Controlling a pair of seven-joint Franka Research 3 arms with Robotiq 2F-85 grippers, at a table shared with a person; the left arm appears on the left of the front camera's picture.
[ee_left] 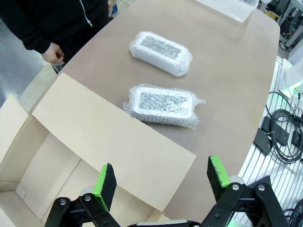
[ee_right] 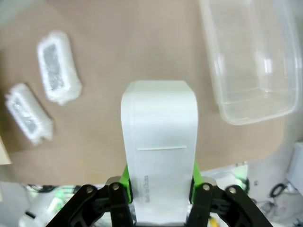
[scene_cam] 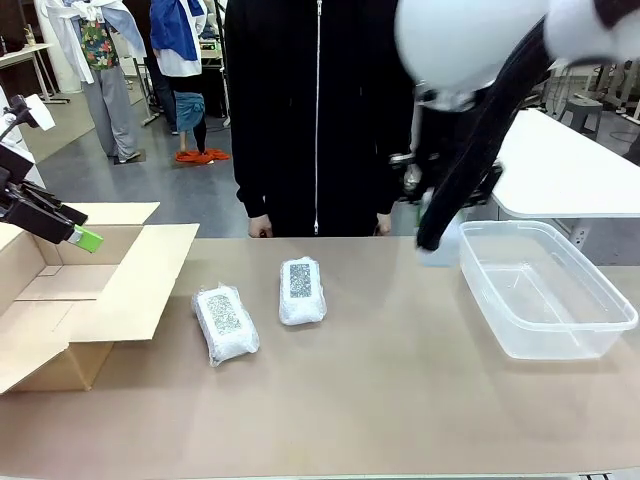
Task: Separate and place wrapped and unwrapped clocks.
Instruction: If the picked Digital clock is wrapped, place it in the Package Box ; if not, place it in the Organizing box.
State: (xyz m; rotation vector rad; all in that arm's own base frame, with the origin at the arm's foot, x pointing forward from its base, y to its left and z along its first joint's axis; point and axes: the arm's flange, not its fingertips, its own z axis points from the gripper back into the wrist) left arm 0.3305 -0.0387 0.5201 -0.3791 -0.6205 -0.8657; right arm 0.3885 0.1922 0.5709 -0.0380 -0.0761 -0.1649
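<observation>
Two wrapped clocks lie side by side mid-table, one to the left [scene_cam: 226, 322] and one a little farther back [scene_cam: 301, 291]; in the left wrist view they are the nearer bundle [ee_left: 162, 105] and the farther bundle [ee_left: 162, 49]. The unwrapped clock [ee_right: 160, 151], a smooth white block, sits between the green pads of my right gripper [ee_right: 160, 182], which is shut on it. That right gripper [scene_cam: 435, 235] hangs blurred above the table beside the tub's near-left corner. My left gripper [ee_left: 162, 179] stands open over the cardboard box, with nothing between its fingers [ee_left: 106, 187].
An open brown cardboard box [scene_cam: 70, 300] stands at the table's left, its flap [ee_left: 104, 137] reaching toward the bundles. A clear plastic tub [scene_cam: 545, 285] sits at the right. A person in black stands at the far edge, one hand [ee_left: 56, 53] near the box.
</observation>
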